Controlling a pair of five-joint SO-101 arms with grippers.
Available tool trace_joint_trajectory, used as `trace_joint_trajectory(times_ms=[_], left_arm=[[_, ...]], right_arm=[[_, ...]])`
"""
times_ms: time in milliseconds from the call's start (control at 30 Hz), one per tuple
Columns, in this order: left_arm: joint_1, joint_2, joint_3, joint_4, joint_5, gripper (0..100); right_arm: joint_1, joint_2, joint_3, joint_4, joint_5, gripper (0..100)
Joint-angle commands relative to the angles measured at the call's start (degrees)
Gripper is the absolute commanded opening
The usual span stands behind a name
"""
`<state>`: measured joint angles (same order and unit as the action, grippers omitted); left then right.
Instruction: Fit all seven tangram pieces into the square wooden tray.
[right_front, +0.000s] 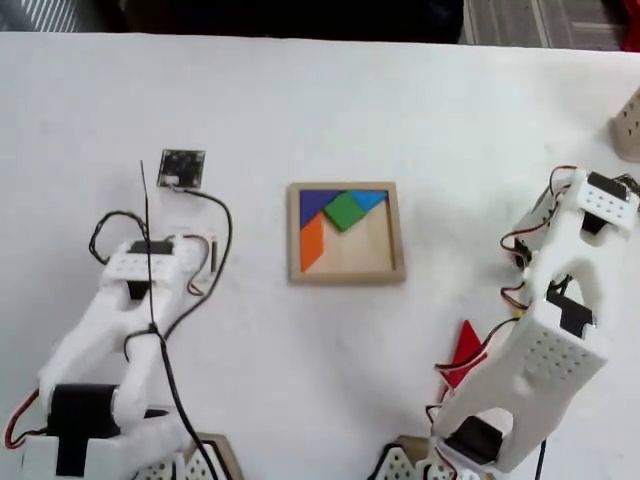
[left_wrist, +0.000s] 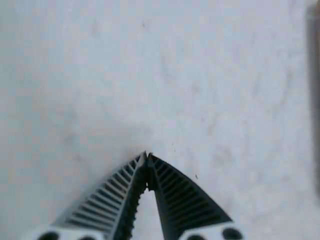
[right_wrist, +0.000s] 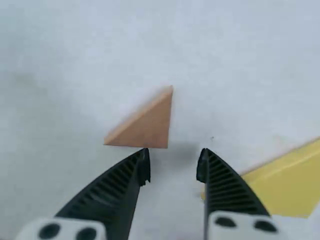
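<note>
The square wooden tray (right_front: 346, 275) lies mid-table holding a dark blue triangle (right_front: 313, 205), a green square (right_front: 345, 211), a light blue triangle (right_front: 370, 198) and an orange parallelogram (right_front: 312, 245). A red triangle (right_front: 466, 348) lies partly under the right arm (right_front: 560, 330). My right gripper (right_wrist: 173, 165) stands open just short of a small tan triangle (right_wrist: 147, 125) lying flat on the table, with a yellow piece (right_wrist: 280, 185) beside it. My left gripper (left_wrist: 146, 159) is shut over bare white table, holding nothing. The left arm (right_front: 130, 300) stands left of the tray.
A small dark circuit board (right_front: 181, 168) with cables lies beyond the left arm. A perforated tan object (right_front: 628, 125) sits at the far right edge. A dark strip (left_wrist: 315, 75) runs along one side of the left wrist view. The table's far edge borders a dark floor.
</note>
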<state>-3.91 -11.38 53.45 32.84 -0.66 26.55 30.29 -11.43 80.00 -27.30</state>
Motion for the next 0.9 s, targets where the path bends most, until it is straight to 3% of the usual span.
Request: trace_joint_trajectory(times_ms=[0, 300, 533, 733, 867], left_arm=[[0.4, -2.5, -0.4, -0.8, -0.8, 3], [0.7, -2.5, -0.3, -0.8, -3.3, 3], [1.4, -2.5, 0.0, -0.8, -3.5, 3], [1.4, -2.5, 0.0, -0.8, -3.5, 3], [1.4, -2.5, -0.1, -0.8, -3.5, 3]], right_arm=[[-0.6, -0.5, -6.9, 5.1, -1.8, 15.9], [-1.1, 6.6, -14.0, 6.0, -11.1, 25.9], [-0.2, 16.7, -25.5, 7.2, -11.0, 25.3], [-0.3, 17.8, -36.8, 17.5, -10.9, 25.3], [-0.2, 18.2, -42.5, 18.2, -11.4, 23.6]])
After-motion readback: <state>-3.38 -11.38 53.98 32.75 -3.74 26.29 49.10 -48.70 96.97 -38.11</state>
